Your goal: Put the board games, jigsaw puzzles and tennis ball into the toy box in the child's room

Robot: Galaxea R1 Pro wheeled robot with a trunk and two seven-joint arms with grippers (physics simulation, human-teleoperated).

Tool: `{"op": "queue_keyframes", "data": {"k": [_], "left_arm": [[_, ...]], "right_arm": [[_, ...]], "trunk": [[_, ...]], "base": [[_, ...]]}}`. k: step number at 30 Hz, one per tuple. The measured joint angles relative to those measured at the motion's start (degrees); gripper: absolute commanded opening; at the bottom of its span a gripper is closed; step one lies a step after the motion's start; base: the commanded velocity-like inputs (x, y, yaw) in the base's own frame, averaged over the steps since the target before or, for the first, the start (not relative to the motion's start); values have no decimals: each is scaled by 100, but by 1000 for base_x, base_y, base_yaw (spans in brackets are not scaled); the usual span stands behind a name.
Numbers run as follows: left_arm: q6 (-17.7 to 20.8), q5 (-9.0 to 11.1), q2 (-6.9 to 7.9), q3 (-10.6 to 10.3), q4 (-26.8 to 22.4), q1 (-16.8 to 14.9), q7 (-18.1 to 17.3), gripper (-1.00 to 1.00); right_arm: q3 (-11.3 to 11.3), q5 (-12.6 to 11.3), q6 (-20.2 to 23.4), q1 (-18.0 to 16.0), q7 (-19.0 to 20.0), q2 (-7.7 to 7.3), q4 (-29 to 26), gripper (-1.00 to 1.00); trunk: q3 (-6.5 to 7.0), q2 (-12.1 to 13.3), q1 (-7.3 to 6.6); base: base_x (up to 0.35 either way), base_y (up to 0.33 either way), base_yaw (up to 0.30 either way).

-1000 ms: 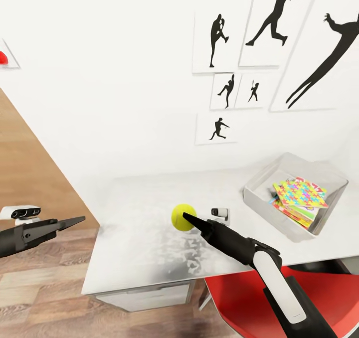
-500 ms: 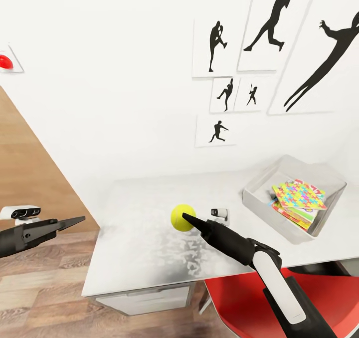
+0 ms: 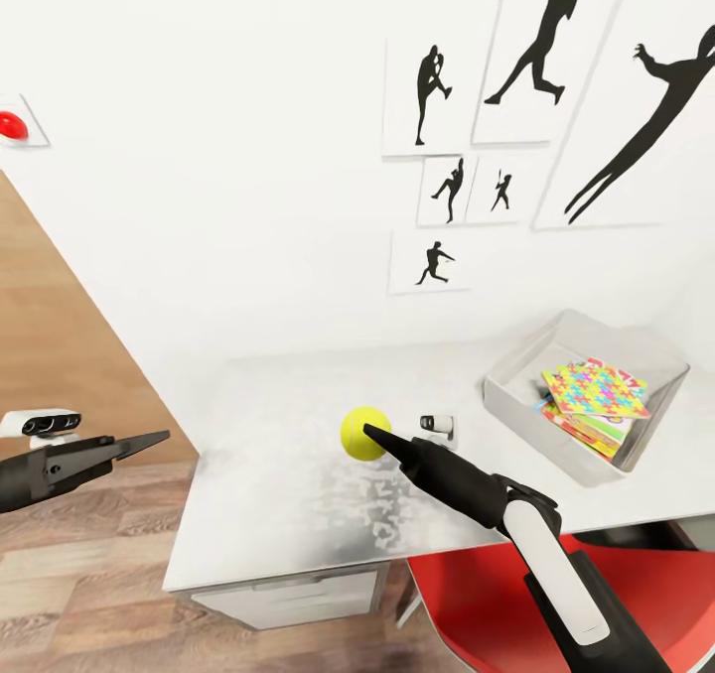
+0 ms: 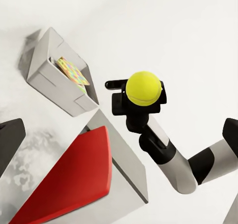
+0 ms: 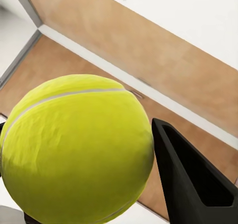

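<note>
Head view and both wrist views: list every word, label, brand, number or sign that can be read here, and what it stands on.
No readable text in these pictures.
Wall posters: black athlete silhouettes, no words.
Jigsaw puzzles in the toy box: coloured pieces; a printed edge under them, too small to read.
Tennis ball at the right gripper: a pale seam, no brand mark visible.
Red wall button: no label.

Black tapered right gripper (image 3: 372, 436), white-and-black forearm shell, black left gripper (image 3: 149, 442), seemingly small white wrist camera housings
</note>
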Motion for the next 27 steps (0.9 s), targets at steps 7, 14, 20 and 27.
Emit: {"op": "queue_keyframes", "data": {"k": [7,14,20,27], "left_arm": [[0,-5,0,2,0,0,0,100],[0,0,0,-1,0,0,0,100],[0,1,0,2,0,0,0,100],[0,1,0,2,0,0,0,100]], "right_arm": [[6,0,-1,0,-2,5,3,-100],[4,0,-2,2,2,5,3,-100],[0,0,-2,2,8,6,5,-100],[2,0,-2,4,6,6,2,-100]], "trunk": [[61,0,0],[126,0,0],[182,0,0],[247,0,0]], "base": [[0,0,0],[0,0,0],[0,0,0],[0,0,0]]}}
